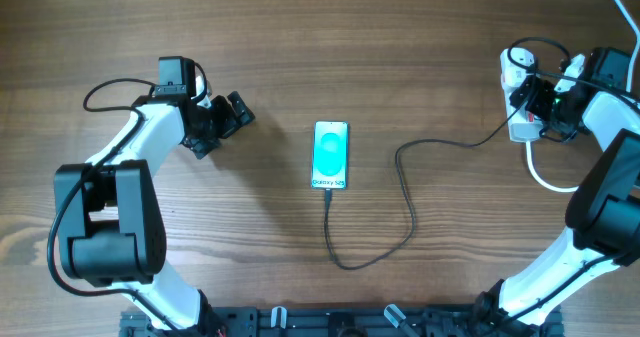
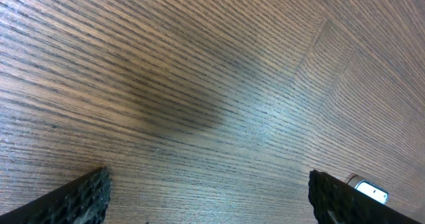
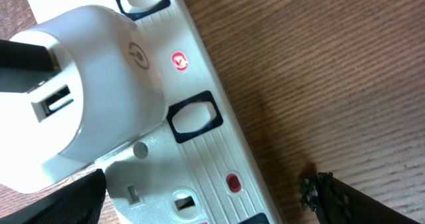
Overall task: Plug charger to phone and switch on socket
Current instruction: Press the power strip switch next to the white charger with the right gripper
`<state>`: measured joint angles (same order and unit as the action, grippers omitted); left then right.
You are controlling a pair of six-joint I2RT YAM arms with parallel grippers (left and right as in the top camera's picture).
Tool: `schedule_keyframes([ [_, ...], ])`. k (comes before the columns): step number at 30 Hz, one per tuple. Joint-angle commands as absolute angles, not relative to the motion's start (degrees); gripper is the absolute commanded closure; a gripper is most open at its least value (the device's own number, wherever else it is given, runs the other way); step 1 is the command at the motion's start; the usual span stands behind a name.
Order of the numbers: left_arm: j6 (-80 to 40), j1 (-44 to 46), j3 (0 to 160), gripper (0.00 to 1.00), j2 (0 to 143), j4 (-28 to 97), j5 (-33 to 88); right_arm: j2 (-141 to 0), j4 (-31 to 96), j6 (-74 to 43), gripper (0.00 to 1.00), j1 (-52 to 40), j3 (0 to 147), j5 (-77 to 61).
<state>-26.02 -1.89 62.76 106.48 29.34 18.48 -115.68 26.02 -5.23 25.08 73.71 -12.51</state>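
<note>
The phone (image 1: 331, 155) lies flat in the middle of the desk (image 1: 250, 37). The charger (image 1: 408, 202) seems already seated in its lower edge, the black cable looping off right toward the socket (image 3: 219, 164). My right pincer (image 3: 202, 194) hangs over that strip, jaws wide, holding nothing. Beside the white adapter (image 3: 86, 91) a red light (image 3: 179, 61) glows, so I judge the switch is on. My left pincer (image 2: 209, 197) is wide and empty too, well apart from the phone. Little seems left to do.

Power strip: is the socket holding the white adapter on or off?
On: the red indicator beside the white adapter on the power strip glows.
</note>
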Motion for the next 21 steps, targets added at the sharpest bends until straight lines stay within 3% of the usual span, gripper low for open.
schedule_keyframes([
  [1,-25.91,-2.63,60.97,0.0,108.66,30.26,15.33,-119.22,25.43,-4.51,0.0,24.99,70.78,-8.84],
  [21,-25.91,-2.63,60.97,0.0,108.66,30.26,15.33,-119.2,13.69,-4.54,0.0,24.99,70.81,-8.86],
])
